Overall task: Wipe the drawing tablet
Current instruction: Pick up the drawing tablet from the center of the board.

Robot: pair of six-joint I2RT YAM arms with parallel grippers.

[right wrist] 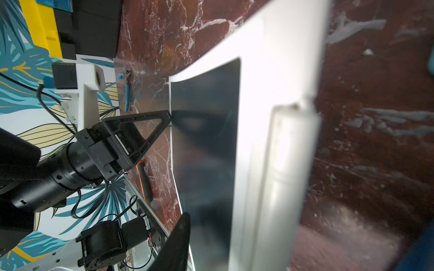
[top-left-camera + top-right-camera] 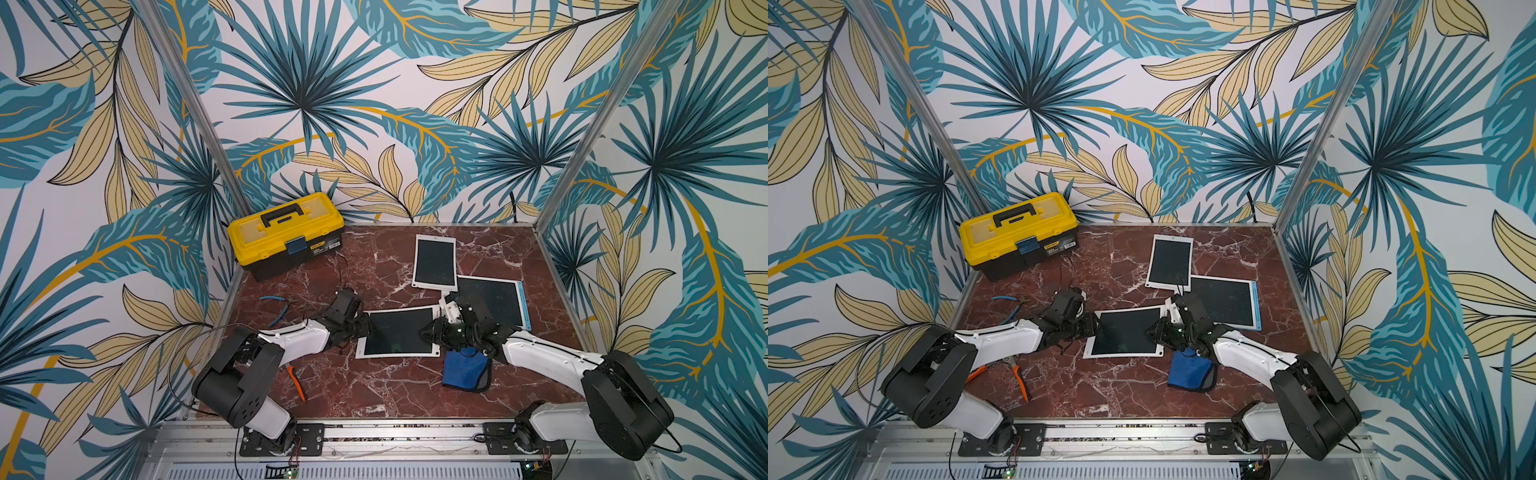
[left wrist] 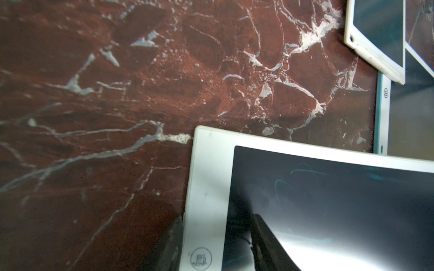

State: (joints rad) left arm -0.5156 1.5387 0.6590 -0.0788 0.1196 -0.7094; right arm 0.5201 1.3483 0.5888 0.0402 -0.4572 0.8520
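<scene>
right, the white drawing tablet [image 2: 399, 332] lies mid-table with its right end raised off the table, a gripper at each short end. the left gripper [image 2: 366, 325] has its jaws part spread, one finger [image 3: 265, 241] over the screen edge, the other on the marble table [image 2: 374, 386] just beside the frame, pinching nothing. the right gripper [image 2: 429, 332] sits at the opposite end; spread or clamped, i can't tell. the blue cloth [image 2: 463, 370] lies loose by the near right corner, unheld. faint teal scribbles [image 3: 305, 172] show. looks like bracing, no wiping yet. next: fetch the cloth, pinch it, sweep the screen.
</scene>
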